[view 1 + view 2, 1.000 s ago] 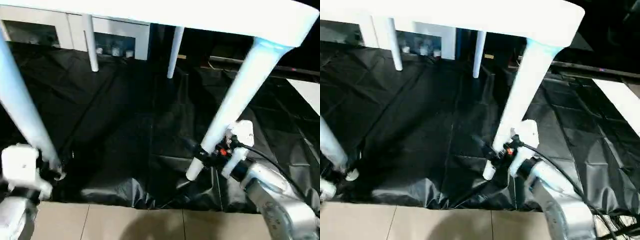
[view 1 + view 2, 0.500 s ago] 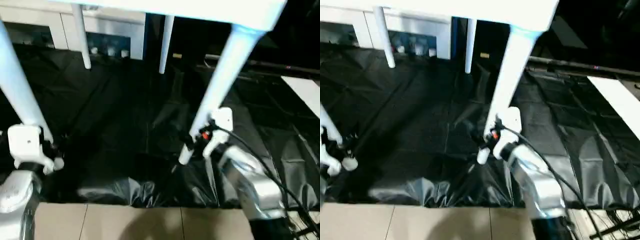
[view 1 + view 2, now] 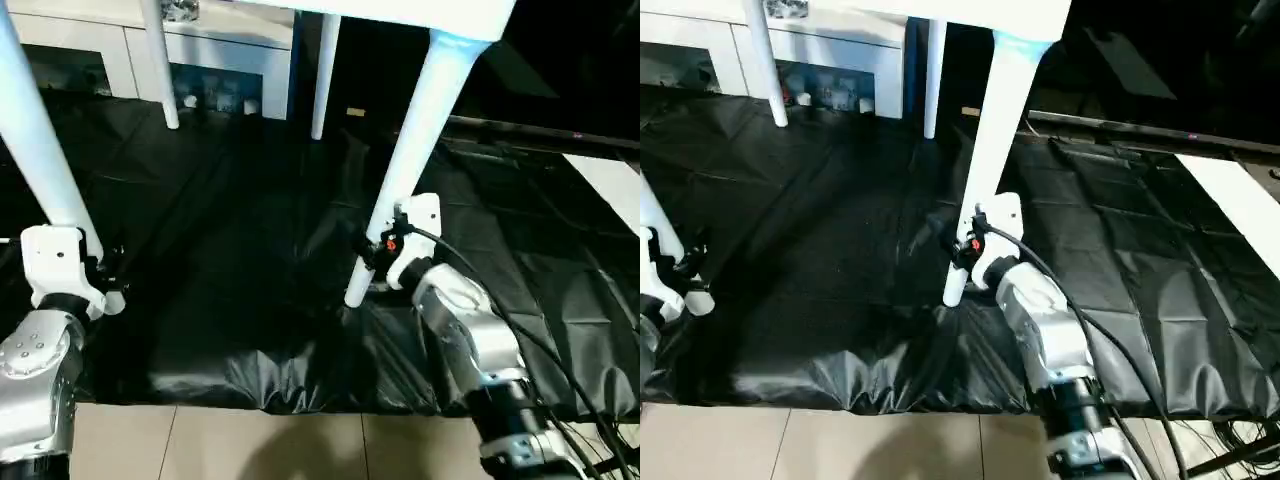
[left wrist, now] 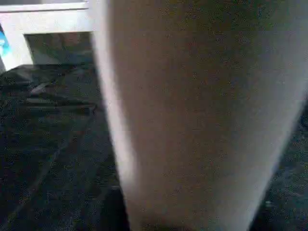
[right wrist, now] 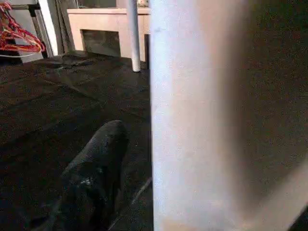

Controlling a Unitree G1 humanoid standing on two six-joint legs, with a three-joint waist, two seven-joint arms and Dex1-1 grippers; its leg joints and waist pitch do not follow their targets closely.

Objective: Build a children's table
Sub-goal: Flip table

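Note:
The children's table stands upright on a black sheet [image 3: 230, 250], its white tabletop [image 3: 400, 12] at the top edge of the head views. My left gripper [image 3: 100, 280] is at the lower end of the near-left leg [image 3: 40, 150], which looms close in the left wrist view [image 4: 202, 115]. My right gripper [image 3: 375, 252] straddles the near-right leg [image 3: 415, 130] just above its foot. In the right wrist view one black finger [image 5: 91, 178] stands a little apart from that leg [image 5: 192, 120]. The two far legs [image 3: 158, 60] [image 3: 325, 70] rest on the sheet.
A white glass-doored cabinet [image 3: 230, 60] stands behind the table. Tan floor tiles [image 3: 250, 445] begin at the sheet's crumpled near edge. A white board [image 3: 610, 180] lies at the right, and cables [image 3: 1230, 440] trail at the lower right.
The table has moved away from the camera, and both grippers with it. Both grippers stay at the lower ends of the same two legs, which now look steeper.

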